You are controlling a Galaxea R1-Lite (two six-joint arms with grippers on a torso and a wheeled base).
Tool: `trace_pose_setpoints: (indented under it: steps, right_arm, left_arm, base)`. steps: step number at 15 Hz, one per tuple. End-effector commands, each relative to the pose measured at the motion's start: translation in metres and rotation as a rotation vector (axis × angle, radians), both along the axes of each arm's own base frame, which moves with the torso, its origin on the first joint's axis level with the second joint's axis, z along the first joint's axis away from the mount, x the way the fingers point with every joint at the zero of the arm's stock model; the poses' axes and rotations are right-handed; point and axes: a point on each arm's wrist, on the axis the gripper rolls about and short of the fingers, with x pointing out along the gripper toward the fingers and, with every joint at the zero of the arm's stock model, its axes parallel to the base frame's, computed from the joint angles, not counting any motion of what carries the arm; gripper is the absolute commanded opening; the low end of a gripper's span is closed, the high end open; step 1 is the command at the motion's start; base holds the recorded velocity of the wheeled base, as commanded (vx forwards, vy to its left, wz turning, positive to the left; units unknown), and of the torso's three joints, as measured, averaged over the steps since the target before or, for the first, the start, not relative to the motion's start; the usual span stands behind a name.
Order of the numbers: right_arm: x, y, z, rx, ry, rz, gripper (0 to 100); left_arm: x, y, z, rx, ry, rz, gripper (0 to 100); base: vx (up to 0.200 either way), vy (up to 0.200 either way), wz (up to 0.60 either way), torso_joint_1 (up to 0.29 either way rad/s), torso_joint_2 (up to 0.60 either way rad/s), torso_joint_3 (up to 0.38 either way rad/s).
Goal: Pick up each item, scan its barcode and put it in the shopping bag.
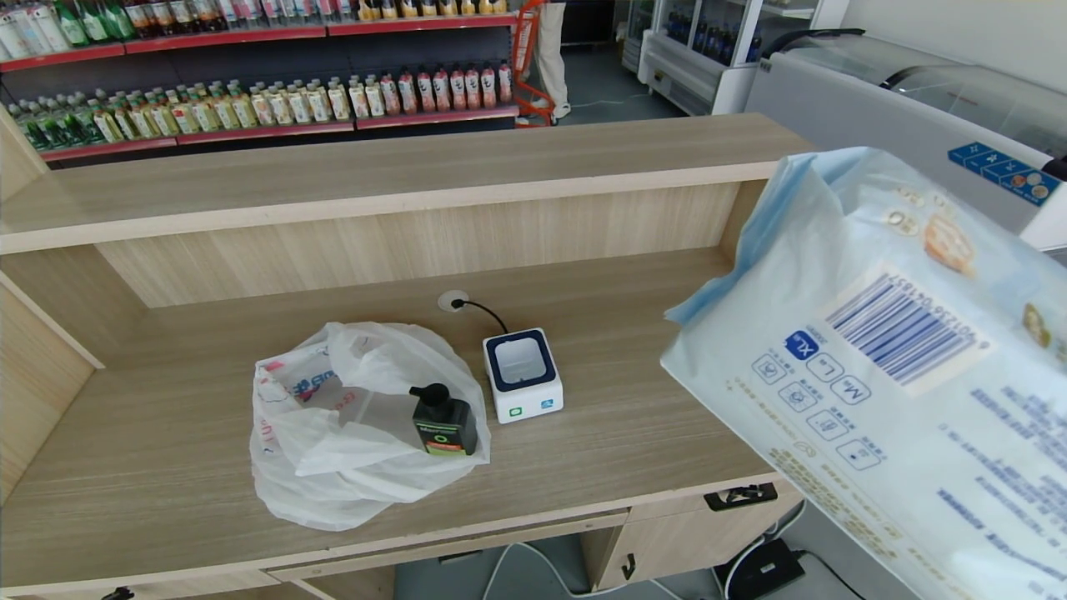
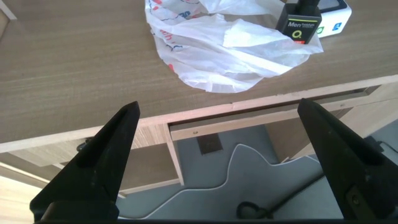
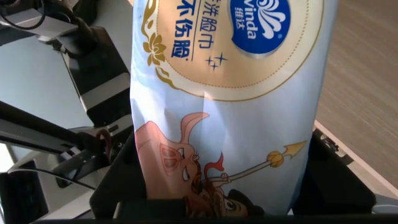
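Observation:
A large pale-blue tissue pack [image 1: 900,367] hangs in the air at the right of the desk, its barcode [image 1: 904,329] turned toward the head camera. My right gripper [image 3: 224,186] is shut on this pack [image 3: 230,93], with dark fingers [image 3: 118,180] on both sides of it. A white shopping bag [image 1: 333,433] lies on the desk, and a black pump bottle [image 1: 442,421] stands in its opening. Just right of it sits the white scanner [image 1: 523,375] with a blue-rimmed top. My left gripper [image 2: 217,168] is open and holds nothing, below and in front of the desk edge, near the bag [image 2: 211,50].
The wooden desk [image 1: 633,450] has a raised counter wall [image 1: 417,233] behind and at the left. A black cable [image 1: 483,312] runs from the scanner to a desk hole. Drawers [image 2: 205,127] sit under the front edge. Shelves of bottles [image 1: 250,100] and freezers [image 1: 917,92] stand beyond.

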Motion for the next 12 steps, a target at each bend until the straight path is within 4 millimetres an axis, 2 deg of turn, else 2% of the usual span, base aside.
trace_pose_setpoints:
  steps: [1, 4, 9, 12]
  right_arm:
    - [0.001, 0.003, 0.001, -0.007, -0.002, 0.004, 0]
    - [0.001, 0.005, -0.002, -0.026, 0.001, 0.008, 0]
    - [0.014, 0.020, -0.002, -0.050, 0.006, 0.009, 0]
    - [0.013, 0.022, -0.002, -0.050, 0.006, 0.029, 0]
  left_arm:
    - [0.000, 0.000, 0.000, 0.000, 0.001, 0.000, 100]
    - [0.000, 0.000, 0.000, 0.000, 0.001, 0.000, 100]
    - [0.000, 0.000, 0.000, 0.001, 0.000, 0.000, 100]
    - [0.000, 0.000, 0.000, 0.000, 0.001, 0.000, 100]
  base:
    - [0.000, 0.000, 0.00, 0.000, 0.00, 0.000]
    - [0.000, 0.000, 0.00, 0.000, 0.00, 0.000]
    - [0.000, 0.000, 0.00, 0.000, 0.00, 0.000]
    - [0.000, 0.000, 0.00, 0.000, 0.00, 0.000]
